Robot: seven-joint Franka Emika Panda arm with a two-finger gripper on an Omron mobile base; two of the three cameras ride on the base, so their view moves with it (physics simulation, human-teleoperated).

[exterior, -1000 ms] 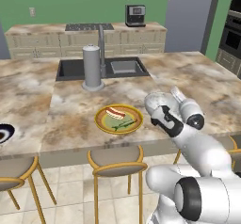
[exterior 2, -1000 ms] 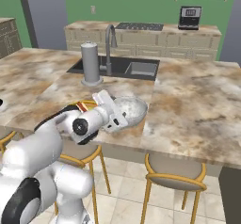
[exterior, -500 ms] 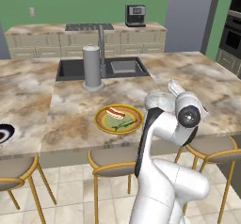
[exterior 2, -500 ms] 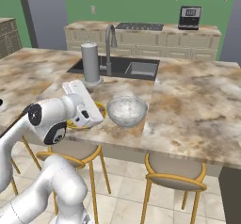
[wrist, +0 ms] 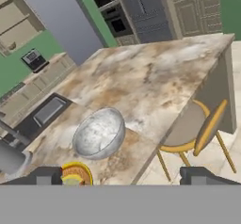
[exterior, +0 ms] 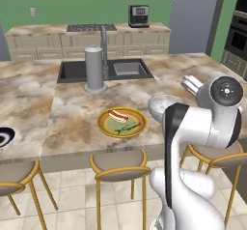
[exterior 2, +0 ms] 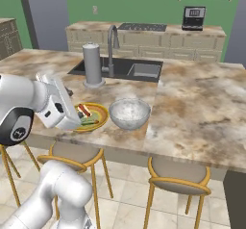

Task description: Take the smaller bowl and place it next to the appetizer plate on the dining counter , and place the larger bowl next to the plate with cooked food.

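Above the near edge of the dining counter [exterior 2: 192,98], the hand [wrist: 120,176] hangs with its fingers spread wide, gripping nothing. Just past its tips the larger bowl [exterior 2: 129,113] stands upright on the stone top, close beside the plate with cooked food [exterior 2: 92,116], apart from the hand. Beyond them a grey cylinder [exterior 2: 92,65] stands by the tap [exterior 2: 112,47] at the dark sink [exterior 2: 129,69]. Far along the counter, at the left base view's edge, the appetizer plate [exterior: 4,137] peeks in. Stools [exterior 2: 177,180] line the front.
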